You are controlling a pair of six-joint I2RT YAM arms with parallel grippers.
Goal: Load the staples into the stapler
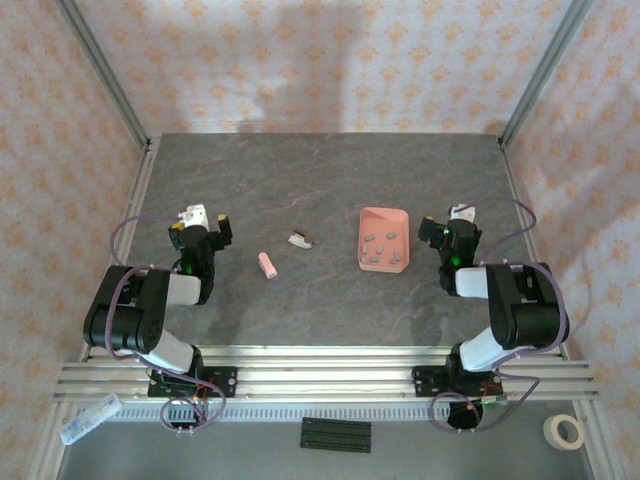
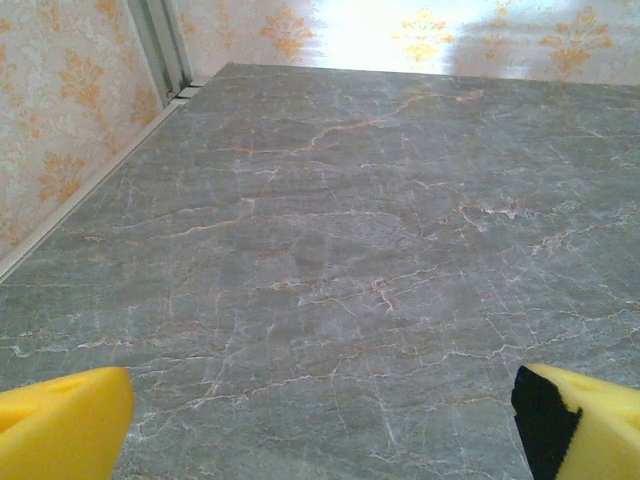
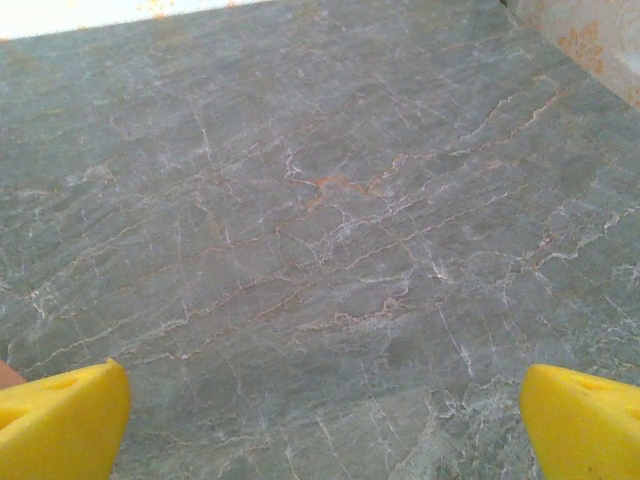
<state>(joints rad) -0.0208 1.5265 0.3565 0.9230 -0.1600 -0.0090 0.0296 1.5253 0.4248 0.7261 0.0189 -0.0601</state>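
Stapler (image 1: pixel 267 265) | lies apart, right of left gripper (image 1: pixel 208 216) | jaws wide

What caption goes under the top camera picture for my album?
Left arm rests, right arm moves, left end effector and right end effector open, stapler lying left of the tray of staples.

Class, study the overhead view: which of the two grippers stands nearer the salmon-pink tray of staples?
The right gripper, just to the right of the tray. The left gripper sits far off on the other side, beyond the stapler.
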